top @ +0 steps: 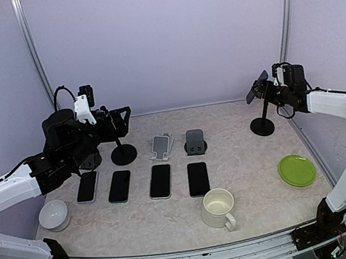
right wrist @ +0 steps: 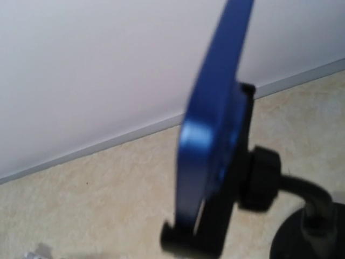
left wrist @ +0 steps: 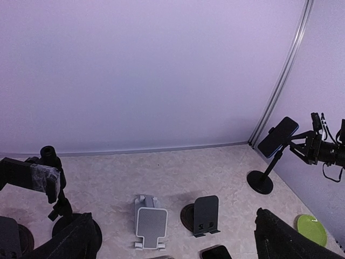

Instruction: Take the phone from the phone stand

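**A:** Pale lilac walls point(top: 160, 40) close in the beige marbled desk point(top: 250, 163) on three sides. What does the overhead view give that the wrist cameras don't?

**B:** The whole layout. The slim blue phone point(top: 256, 88) sits clamped high on the black round-based pole stand point(top: 262, 127) in the far right corner, close to the right wall. The right end effector point(top: 268, 89) is just beside it. The right wrist view shows only that phone point(right wrist: 213, 124), edge-on and blurred, gripped by the stand point(right wrist: 237, 194). Its own fingers are out of frame.

**A:** Room around it?

**B:** There is bare desk in front of the stand and to its left. The round green plate point(top: 297, 170) lies well apart, nearer the arms.

**A:** And the jaws?

**B:** On the right, they are apart. The left end effector point(top: 121, 119) hangs over the left rear of the desk. Its fingers point(left wrist: 280, 240) are spread wide with nothing between them.
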